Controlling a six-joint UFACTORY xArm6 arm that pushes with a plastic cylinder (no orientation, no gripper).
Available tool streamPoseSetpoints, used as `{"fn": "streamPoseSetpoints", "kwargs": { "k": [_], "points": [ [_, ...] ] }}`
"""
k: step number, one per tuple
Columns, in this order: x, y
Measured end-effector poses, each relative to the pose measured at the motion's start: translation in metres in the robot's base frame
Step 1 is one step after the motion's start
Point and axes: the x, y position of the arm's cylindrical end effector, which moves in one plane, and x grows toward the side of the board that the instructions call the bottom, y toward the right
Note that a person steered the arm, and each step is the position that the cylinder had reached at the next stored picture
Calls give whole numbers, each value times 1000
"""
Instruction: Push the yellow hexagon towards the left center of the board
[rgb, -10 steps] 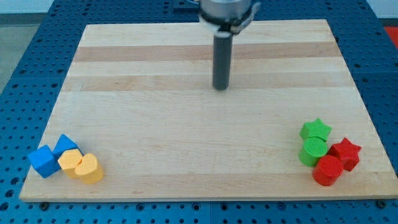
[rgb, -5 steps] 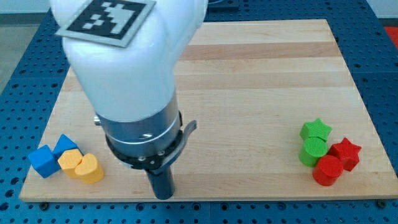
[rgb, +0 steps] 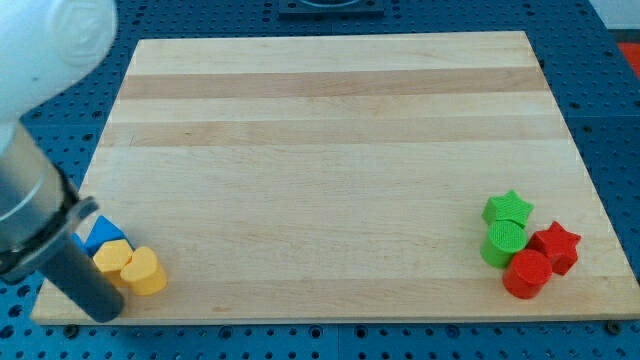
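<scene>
Now we are lining up: our tip (rgb: 103, 312) sits just below the yellow hexagon (rgb: 112, 257) at the surface's (rgb: 330, 180) bottom-left corner. No jaws exist here. Next, push it toward the view's top.

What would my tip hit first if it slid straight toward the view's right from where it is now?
Probably nothing: the yellow hexagon is just above my tip, so it would slip beneath. At most it might graze the yellow heart.

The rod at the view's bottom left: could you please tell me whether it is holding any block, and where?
Nothing is held; the rod only pushes. My tip sits at the board's bottom-left corner, just below the yellow hexagon; whether they touch cannot be told.
</scene>
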Motion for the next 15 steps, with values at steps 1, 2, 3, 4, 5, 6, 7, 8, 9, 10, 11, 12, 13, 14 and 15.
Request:
{"fn": "streamPoseSetpoints", "kwargs": {
  "k": [1, 2, 3, 4, 5, 6, 7, 8, 9, 10, 11, 12, 13, 14, 15],
  "points": [
    [-2, 4],
    [-24, 13],
    [-57, 10],
    [-70, 3],
    [-93, 4],
    [-127, 9],
    [-154, 21],
    [-156, 37],
    [-154, 64],
    [-166, 98],
    [-203, 93],
    [-206, 74],
    [-169, 86],
    [-182, 64],
    [-228, 37]
  ]
}}
